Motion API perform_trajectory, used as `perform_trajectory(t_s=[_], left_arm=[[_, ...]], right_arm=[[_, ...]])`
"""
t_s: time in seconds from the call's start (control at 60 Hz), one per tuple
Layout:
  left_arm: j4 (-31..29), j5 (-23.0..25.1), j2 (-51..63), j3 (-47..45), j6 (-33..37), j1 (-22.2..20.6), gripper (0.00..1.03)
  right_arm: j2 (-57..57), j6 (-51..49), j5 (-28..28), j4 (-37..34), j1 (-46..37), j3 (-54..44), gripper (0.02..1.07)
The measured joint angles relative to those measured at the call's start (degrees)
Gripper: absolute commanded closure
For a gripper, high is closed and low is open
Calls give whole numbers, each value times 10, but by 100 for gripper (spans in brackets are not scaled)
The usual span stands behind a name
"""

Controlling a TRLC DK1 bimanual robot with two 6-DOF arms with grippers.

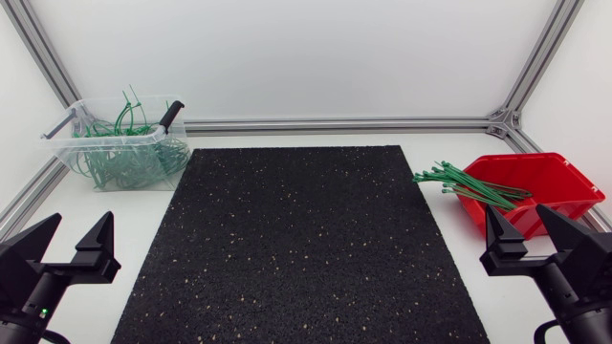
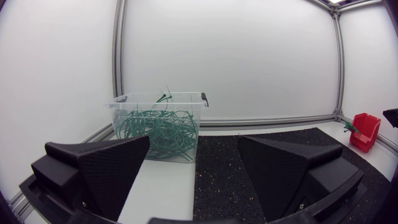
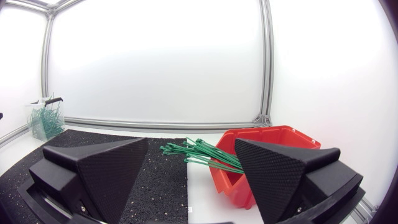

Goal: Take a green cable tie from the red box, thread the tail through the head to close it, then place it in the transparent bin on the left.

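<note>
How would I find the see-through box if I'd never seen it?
Start at the big black mat in the table's middle. Past its far left corner stands the transparent bin. Unlike the red box, it is clear, with looped green ties inside.

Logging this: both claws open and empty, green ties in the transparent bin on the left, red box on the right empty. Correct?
Not quite: the red box is not empty; green cable ties lie in it, poking over its rim, as the head view shows. The left claw and right claw are open and empty, and the transparent bin holds green ties.
</note>
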Motion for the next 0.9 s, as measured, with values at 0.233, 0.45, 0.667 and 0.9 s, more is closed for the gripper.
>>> perform_trajectory(t_s=[0.233,0.45,0.667,0.9], left_arm=[[0,0,0,0,0,0,4],[0,0,0,0,0,0,4],[0,0,0,0,0,1,4],[0,0,0,0,0,4,4]], right_arm=[[0,0,0,0,0,0,5],[0,0,-8,-1,0,4,5],[2,0,-9,-16,0,81,5],[93,0,-8,-41,0,210,5]])
